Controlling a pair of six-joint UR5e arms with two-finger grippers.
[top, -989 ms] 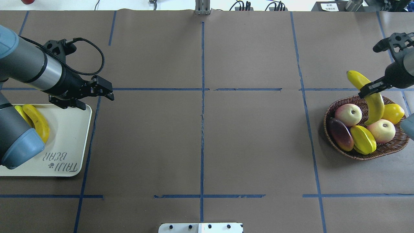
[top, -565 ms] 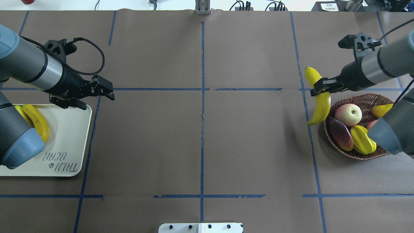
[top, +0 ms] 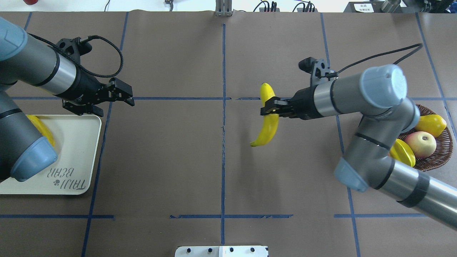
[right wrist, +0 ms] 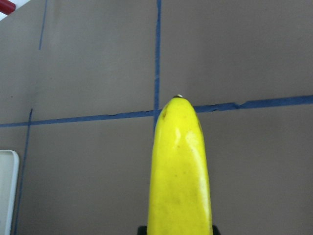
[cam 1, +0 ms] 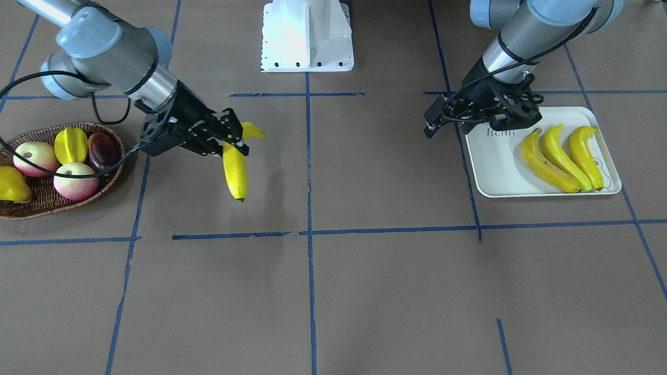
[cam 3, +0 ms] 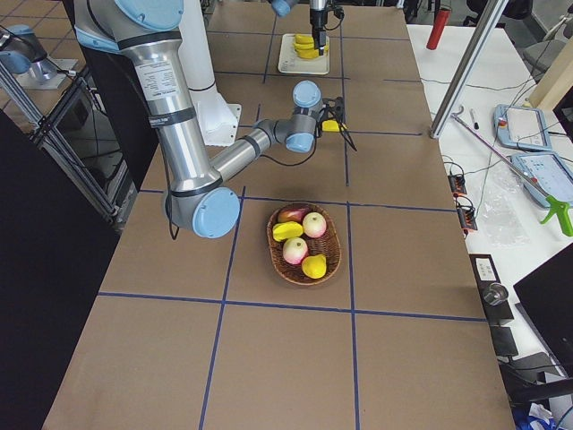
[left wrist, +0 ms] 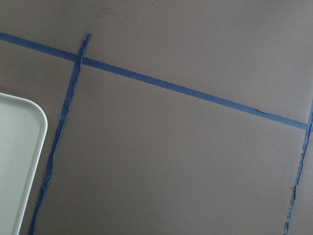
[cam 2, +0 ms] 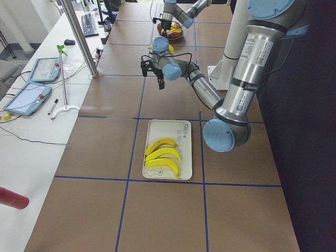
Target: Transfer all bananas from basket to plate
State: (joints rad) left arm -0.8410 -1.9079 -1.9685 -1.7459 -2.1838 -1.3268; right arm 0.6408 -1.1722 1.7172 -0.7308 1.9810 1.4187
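My right gripper (top: pixel 270 108) is shut on a long yellow banana (top: pixel 268 123) and holds it in the air just right of the table's centre line. The banana (right wrist: pixel 181 166) fills the lower middle of the right wrist view. The same gripper (cam 1: pixel 231 139) and banana (cam 1: pixel 235 172) show in the front view. The wicker basket (cam 1: pixel 41 205) holds other fruit; I see no banana in it. The cream plate (cam 1: pixel 500 166) at the far left carries three bananas (cam 1: pixel 565 156). My left gripper (top: pixel 125 96) hovers open and empty past the plate's (top: pixel 76 150) far right corner.
In the basket (top: pixel 437 160) lie two apples (cam 1: pixel 75 179), a starfruit (cam 1: pixel 71 145), a dark red fruit (cam 1: pixel 102 151) and a yellow lump-shaped fruit (top: pixel 432 125). My right arm's elbow (top: pixel 383 89) hangs beside the basket. Blue tape lines cross the brown table.
My right gripper has carried the banana from above the basket leftward to near the table's middle. The left gripper has shifted slightly right and away from the plate.
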